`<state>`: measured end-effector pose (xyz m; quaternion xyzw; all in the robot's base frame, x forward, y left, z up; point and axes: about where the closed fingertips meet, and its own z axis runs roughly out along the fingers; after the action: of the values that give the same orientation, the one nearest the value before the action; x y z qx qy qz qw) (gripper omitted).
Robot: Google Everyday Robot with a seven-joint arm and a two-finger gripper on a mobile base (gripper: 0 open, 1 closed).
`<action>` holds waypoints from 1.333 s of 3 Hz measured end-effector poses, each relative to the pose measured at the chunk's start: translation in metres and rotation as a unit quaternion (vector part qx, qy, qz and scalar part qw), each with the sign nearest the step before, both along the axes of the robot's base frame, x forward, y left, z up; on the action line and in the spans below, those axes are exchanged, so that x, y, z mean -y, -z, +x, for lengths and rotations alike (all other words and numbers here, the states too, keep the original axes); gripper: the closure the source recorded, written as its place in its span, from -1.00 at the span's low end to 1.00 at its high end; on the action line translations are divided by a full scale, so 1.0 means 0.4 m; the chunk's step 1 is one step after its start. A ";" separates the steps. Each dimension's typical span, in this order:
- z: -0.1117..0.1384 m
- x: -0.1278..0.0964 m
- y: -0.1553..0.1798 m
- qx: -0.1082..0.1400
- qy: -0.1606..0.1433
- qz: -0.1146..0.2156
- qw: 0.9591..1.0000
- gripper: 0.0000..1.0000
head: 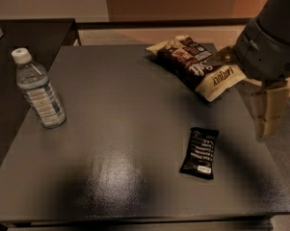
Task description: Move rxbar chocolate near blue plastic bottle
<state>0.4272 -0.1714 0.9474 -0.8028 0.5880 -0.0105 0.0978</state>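
The rxbar chocolate (200, 151), a flat black wrapper with white lettering, lies on the dark table (120, 129) at the front right. The blue plastic bottle (37, 90), clear with a white cap, stands upright at the table's left side, far from the bar. My gripper (267, 114) hangs at the right edge of the table, above and to the right of the bar, not touching it. The arm's grey body rises above it at the top right.
A brown-and-cream chip bag (197, 64) lies at the back right of the table, just left of my arm. A second dark surface (19, 37) adjoins the table at the back left. The table's right edge runs under my gripper.
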 end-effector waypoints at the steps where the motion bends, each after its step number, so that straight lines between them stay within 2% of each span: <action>1: -0.017 -0.024 0.037 -0.017 -0.099 -0.004 0.995 -1.00; 2: -0.029 -0.039 0.088 -0.030 -0.198 -0.002 0.980 -1.00; 3: -0.030 -0.047 0.138 -0.038 -0.269 -0.003 0.962 -1.00; 4: -0.032 -0.054 0.181 -0.047 -0.314 -0.006 0.948 -1.00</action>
<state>0.4143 -0.1496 0.8751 -0.9470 0.3102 0.0552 0.0632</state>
